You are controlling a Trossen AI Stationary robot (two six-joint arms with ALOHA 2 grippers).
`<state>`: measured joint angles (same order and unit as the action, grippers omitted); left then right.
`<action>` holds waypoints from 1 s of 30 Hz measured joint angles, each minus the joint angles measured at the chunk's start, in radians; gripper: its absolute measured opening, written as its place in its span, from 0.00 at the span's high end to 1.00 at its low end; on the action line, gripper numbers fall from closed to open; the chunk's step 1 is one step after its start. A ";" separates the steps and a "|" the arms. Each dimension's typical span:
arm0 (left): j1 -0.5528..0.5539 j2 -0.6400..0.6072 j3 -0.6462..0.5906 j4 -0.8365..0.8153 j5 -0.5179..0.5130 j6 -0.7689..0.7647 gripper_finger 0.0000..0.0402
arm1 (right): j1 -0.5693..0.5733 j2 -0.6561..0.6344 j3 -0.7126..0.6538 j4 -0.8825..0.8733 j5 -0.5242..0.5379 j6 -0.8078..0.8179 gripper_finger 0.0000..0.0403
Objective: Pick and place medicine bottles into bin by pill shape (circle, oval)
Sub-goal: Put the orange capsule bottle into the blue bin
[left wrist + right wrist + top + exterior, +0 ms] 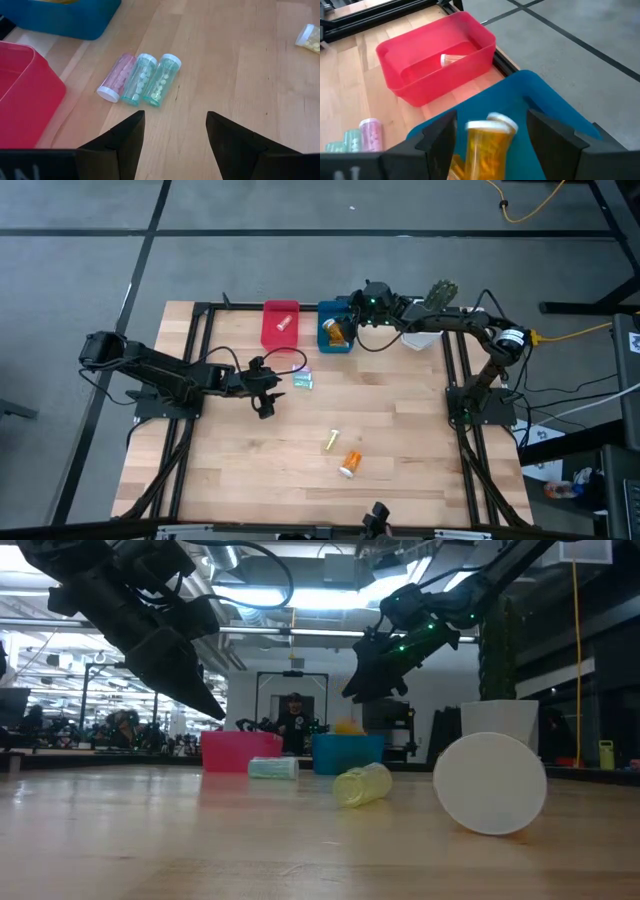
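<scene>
Three small bottles, one pink (pixel 116 79) and two teal (pixel 150 80), lie side by side on the wood just ahead of my open left gripper (pixel 175 117), which hovers near them (pixel 265 400). A yellow bottle (pixel 330 442) and an orange bottle (pixel 351 463) lie on their sides nearer the front edge. My right gripper (pixel 490 132) hangs open over the blue bin (pixel 555 112). An orange, white-capped bottle (pixel 487 142) shows blurred between its fingers with a gap on each side. The red bin (pixel 435 55) holds one small bottle (pixel 451 59).
The two bins stand side by side at the table's far edge, red (pixel 280 323) left of blue (pixel 335 330). A white pot with a cactus (pixel 432 320) stands right of the blue bin. Black frame rails run along the table's left and right sides.
</scene>
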<state>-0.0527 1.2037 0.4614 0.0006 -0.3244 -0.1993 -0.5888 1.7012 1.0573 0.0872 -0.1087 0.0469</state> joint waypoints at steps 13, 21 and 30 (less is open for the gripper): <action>0.000 0.000 0.000 0.000 0.000 0.000 0.49 | 0.005 0.000 0.000 -0.033 -0.029 0.002 0.36; 0.000 0.000 0.000 0.000 0.000 0.000 0.49 | 0.087 0.000 0.000 -0.293 -0.234 0.002 0.36; 0.000 0.000 0.000 0.000 0.000 0.000 0.49 | 0.302 0.000 0.000 -0.426 -0.182 0.029 0.36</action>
<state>-0.0528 1.2037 0.4614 0.0006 -0.3248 -0.1993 -0.2872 1.7012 1.0569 -0.3386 -0.2907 0.0762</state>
